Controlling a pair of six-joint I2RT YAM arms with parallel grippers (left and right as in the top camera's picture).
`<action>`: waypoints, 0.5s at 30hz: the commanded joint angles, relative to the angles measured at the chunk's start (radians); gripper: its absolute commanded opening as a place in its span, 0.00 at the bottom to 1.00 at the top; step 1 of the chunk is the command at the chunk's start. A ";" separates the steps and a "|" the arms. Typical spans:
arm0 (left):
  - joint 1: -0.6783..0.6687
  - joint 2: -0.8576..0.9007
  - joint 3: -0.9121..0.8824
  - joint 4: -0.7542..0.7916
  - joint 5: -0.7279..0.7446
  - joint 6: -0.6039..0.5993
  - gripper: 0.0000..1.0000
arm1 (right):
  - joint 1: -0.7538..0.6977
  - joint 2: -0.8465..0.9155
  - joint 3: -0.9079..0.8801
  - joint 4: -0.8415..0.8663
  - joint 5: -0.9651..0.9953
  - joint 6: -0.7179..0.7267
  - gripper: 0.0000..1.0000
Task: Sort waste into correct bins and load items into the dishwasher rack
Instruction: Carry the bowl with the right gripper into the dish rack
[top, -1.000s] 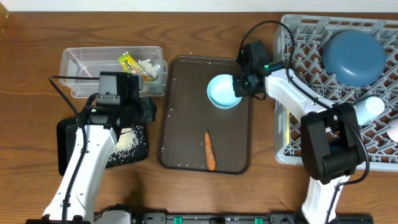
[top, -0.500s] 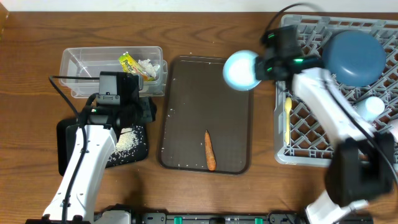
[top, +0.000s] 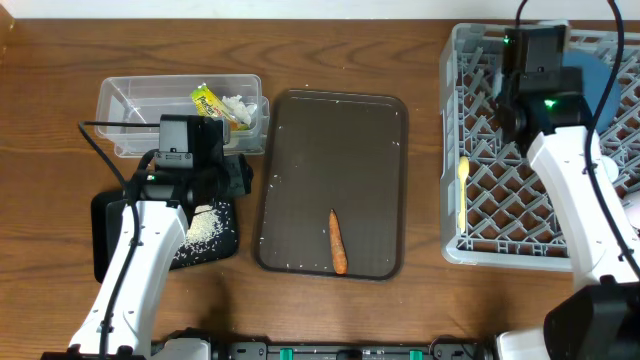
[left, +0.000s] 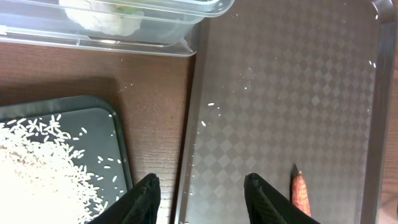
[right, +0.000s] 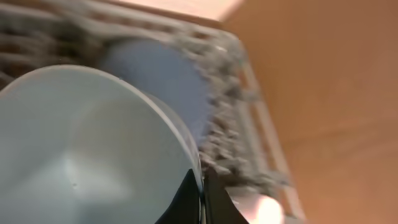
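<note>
In the right wrist view my right gripper (right: 202, 186) is shut on the rim of the white bowl (right: 81, 143), held over the grey dishwasher rack (right: 239, 140) beside the dark blue plate (right: 165, 78). From overhead the right arm hides the bowl. My left gripper (left: 202, 196) is open and empty above the left rim of the brown tray (left: 193, 143). The orange carrot (top: 337, 242) lies on that tray, just right of the left fingers. Rice (top: 205, 228) sits in the black tray (top: 108, 245). The wrapper (top: 207, 103) and tissue (top: 238, 106) lie in the clear tub (top: 150, 100).
The rack (top: 480, 230) fills the right side, with the pale yellow spoon (top: 462, 190) along its left edge and the plate (top: 605, 75) at the back. Stray rice grains dot the brown tray (top: 330, 150).
My right arm lifted the bowl off the brown tray and swung it right, over the rack. The left arm stayed where it was.
</note>
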 joint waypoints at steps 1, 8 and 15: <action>0.005 -0.008 0.006 0.003 -0.006 -0.002 0.47 | -0.040 0.026 -0.001 -0.023 0.178 -0.058 0.01; 0.005 -0.008 0.006 0.003 -0.006 -0.002 0.47 | -0.081 0.090 -0.001 -0.098 0.171 -0.057 0.01; 0.005 -0.008 0.006 0.002 -0.006 -0.002 0.47 | -0.061 0.166 -0.012 -0.113 0.170 -0.052 0.01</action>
